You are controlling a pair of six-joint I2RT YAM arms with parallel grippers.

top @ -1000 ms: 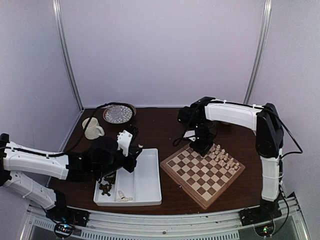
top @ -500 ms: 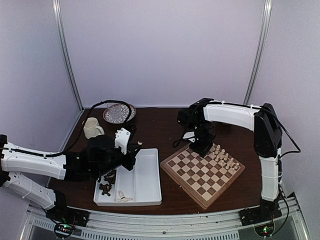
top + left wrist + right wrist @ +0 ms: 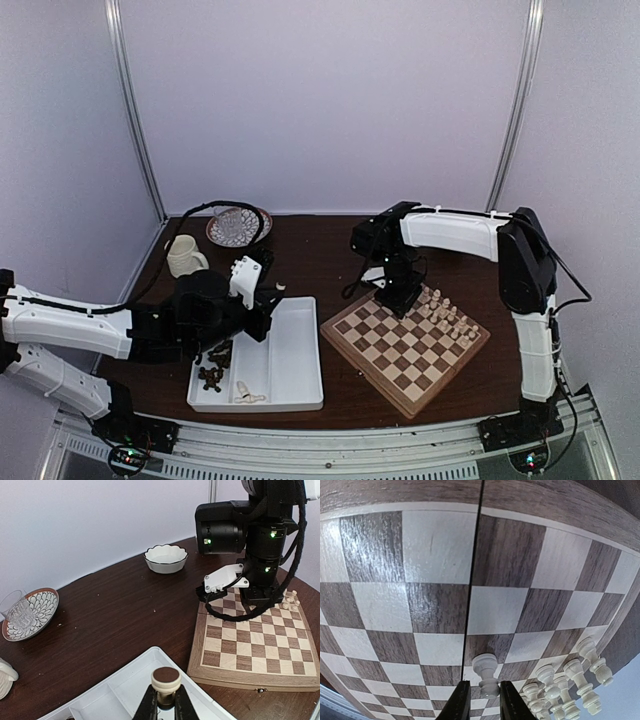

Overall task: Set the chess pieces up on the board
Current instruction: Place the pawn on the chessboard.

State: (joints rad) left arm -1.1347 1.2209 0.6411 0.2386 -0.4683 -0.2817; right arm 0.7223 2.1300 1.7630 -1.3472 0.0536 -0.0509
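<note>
On the right side of the table the board [image 3: 392, 352] is laid cornerwise, and cream chess pieces [image 3: 447, 316] are stood in rows along its far right edge. Over the board's far corner the right gripper [image 3: 485, 700] is poised, its jaws parted only narrowly to either side of a cream pawn [image 3: 485, 669]. The pawn is stood upright on a square just beside the other cream pieces. A slim gap is seen between it and one finger, so no grip is shown. To the left, the white three-compartment tray [image 3: 296, 352] is set just beside the board. Above the tray's far edge the left gripper [image 3: 166, 694] is held, its jaws closed on a cream piece [image 3: 166, 679], whose round base with a dark underside is turned toward the wrist camera. In the tray's left compartment several dark pieces [image 3: 211, 376] are heaped, and a pale piece [image 3: 247, 396] is laid on its side at the near end of the middle one.
</note>
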